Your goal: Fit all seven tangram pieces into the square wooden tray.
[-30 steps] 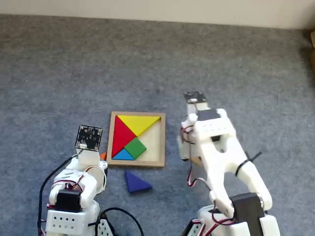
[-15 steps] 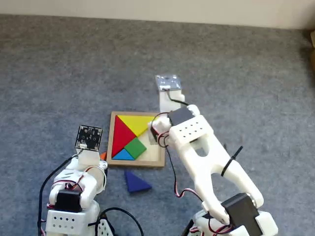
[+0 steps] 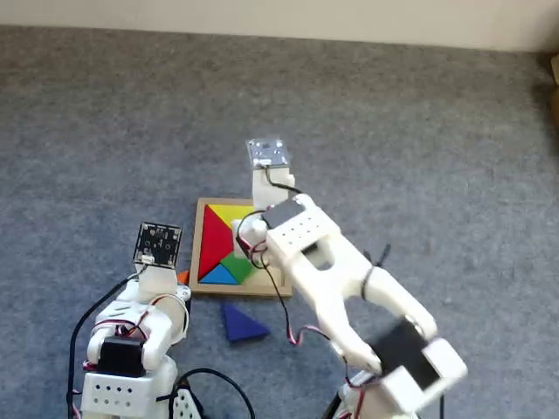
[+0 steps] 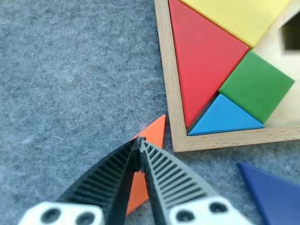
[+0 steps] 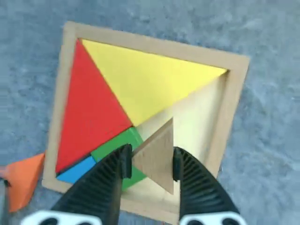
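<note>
The square wooden tray (image 5: 236, 93) holds a yellow triangle (image 5: 150, 77), a red triangle (image 5: 89, 112), a green square (image 5: 117, 145) and a light blue triangle (image 5: 77, 171). My right gripper (image 5: 151, 153) hangs above the tray's bare corner, shut on a plain tan triangle (image 5: 157, 161). From the high view this arm (image 3: 301, 240) covers the tray's (image 3: 203, 253) right half. My left gripper (image 4: 139, 141) is shut, its tips over an orange triangle (image 4: 152, 136) lying on the carpet just outside the tray's corner (image 4: 180, 140). A dark blue triangle (image 3: 243, 323) lies in front of the tray.
Grey carpet (image 3: 419, 131) covers the whole work surface. The left arm's base (image 3: 131, 349) sits near the front edge, left of the dark blue triangle (image 4: 272, 192). Open carpet stretches behind and to the right of the tray.
The right arm has swung left from beside the tray to over it, carrying the tan triangle. The left arm has stayed still.
</note>
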